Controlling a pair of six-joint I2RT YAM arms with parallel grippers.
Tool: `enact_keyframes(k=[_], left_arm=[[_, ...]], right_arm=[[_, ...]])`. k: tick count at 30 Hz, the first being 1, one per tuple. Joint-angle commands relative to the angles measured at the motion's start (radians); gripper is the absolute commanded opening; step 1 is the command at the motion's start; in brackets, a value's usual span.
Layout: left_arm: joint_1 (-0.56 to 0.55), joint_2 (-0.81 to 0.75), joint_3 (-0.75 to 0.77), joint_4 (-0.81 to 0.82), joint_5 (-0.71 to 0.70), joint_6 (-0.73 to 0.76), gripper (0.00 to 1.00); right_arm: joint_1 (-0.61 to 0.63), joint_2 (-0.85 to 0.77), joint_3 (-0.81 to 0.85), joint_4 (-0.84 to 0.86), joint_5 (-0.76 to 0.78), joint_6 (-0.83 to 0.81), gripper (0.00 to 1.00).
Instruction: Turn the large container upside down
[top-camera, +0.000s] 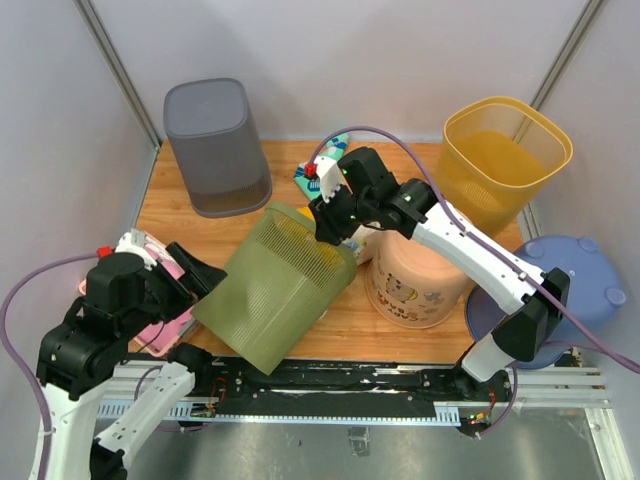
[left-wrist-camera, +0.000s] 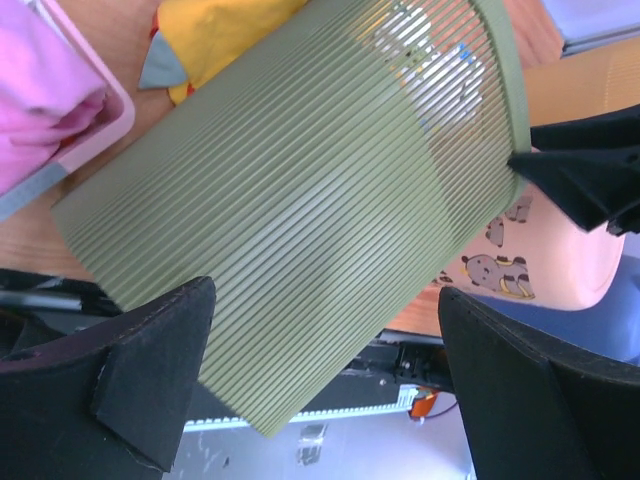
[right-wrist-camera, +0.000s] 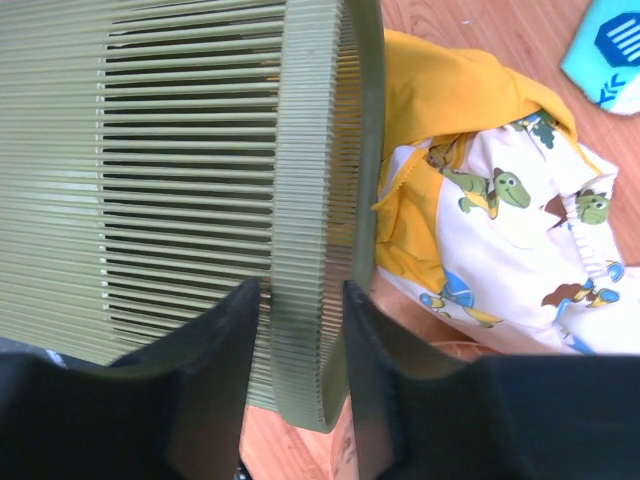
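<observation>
Your right claw (top-camera: 328, 228) is clamped on the rim of the green basket (top-camera: 275, 295). Basket sits tilted at mid-desk, base toward near edge, mouth toward far right. Your left claw (top-camera: 195, 272) is spread wide, just beside basket's left wall; contact unclear.

Right wrist view alone shows rim pinched between fingers (right-wrist-camera: 220, 390), with dinosaur-print cloth (right-wrist-camera: 500, 230) beyond. Overhead alone shows grey bin (top-camera: 215, 145) at far-left corner and yellow bin (top-camera: 505, 160) at far-right corner.
</observation>
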Motion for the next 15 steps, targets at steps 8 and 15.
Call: enact_keyframes(k=[8,15], left_arm=[[0.002,-0.105,-0.151,-0.098,0.140,-0.063,0.97],[0.002,-0.094,-0.168,-0.096,0.239,-0.012,0.97]], right_arm=[[-0.039,0.005,-0.012,0.017,0.069,0.061,0.14],[-0.128,0.002,-0.063,0.073,-0.005,0.136,0.10]])
